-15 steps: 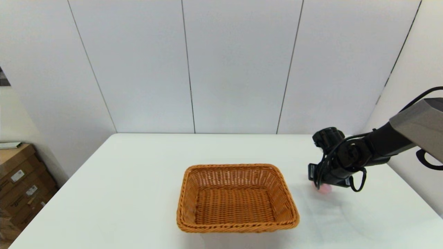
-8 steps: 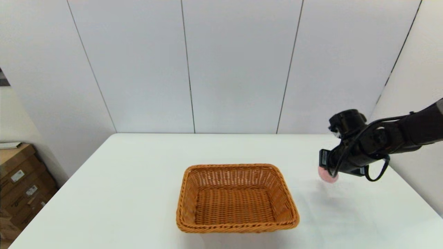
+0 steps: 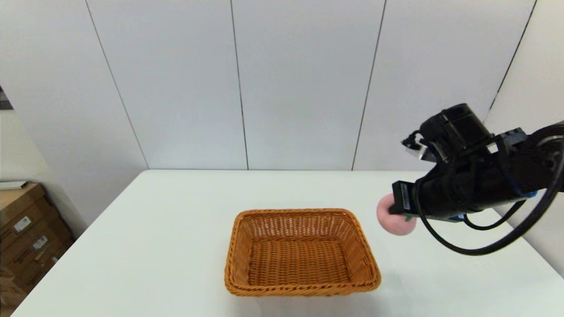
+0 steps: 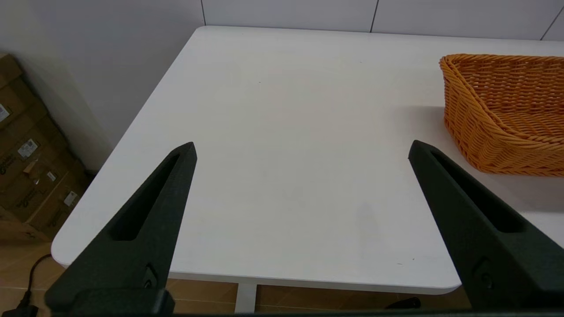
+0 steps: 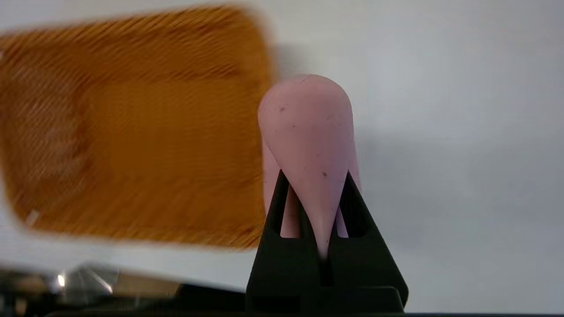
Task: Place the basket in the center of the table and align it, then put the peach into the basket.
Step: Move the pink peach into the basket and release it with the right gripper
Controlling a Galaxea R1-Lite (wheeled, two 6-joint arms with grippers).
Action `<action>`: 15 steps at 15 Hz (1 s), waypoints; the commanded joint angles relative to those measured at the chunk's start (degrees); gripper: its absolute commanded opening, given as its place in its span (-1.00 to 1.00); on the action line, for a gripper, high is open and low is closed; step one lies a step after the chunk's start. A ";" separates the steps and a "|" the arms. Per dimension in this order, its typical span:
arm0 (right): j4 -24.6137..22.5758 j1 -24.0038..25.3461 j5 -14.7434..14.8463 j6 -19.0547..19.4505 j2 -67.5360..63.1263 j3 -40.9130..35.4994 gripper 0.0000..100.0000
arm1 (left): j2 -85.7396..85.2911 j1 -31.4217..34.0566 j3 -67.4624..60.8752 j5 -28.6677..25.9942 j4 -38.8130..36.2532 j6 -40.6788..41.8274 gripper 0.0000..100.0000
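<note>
— Where do we find the peach [image 3: 393,221]?

— Clamped in the right gripper [image 3: 398,210], held in the air above the white table [image 3: 176,220], just off the wicker basket's [image 3: 301,252] right side; the black wrist hides much of it in the head view; in the right wrist view the fingers [image 5: 282,207] squeeze its pink body to a narrow wedge, and the basket beside it is blurred.

— And the left gripper [image 4: 302,152]?

— We see it only from its own wrist camera; its fingers stand wide apart over bare tabletop, the basket cut off at the frame edge; cardboard boxes [image 4: 26,145] sit on the floor beyond the table.
</note>
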State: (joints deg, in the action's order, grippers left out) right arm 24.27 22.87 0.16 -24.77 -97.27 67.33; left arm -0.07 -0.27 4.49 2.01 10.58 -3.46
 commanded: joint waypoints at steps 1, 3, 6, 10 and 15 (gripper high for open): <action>1.13 9.65 0.11 -0.63 -4.42 5.09 -1.00 | -0.01 0.00 0.00 0.10 0.05 -0.05 1.00; 1.13 11.76 0.11 -0.54 -10.84 9.05 -1.00 | -0.01 0.00 0.00 0.10 0.05 -0.05 1.00; 1.22 13.34 0.19 -0.63 -19.10 14.41 -1.00 | -0.01 0.00 0.00 0.10 0.05 -0.05 1.00; 2.36 15.89 0.28 -0.89 -26.83 18.28 1.00 | -0.01 0.00 0.00 0.10 0.05 -0.05 1.00; 2.89 16.07 0.19 -0.98 -25.51 18.72 1.00 | -0.01 0.00 0.00 0.10 0.05 -0.05 1.00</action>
State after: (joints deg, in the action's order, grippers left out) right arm 26.89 38.91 0.35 -25.47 -122.93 85.99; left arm -0.07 -0.27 4.49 2.06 10.58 -3.47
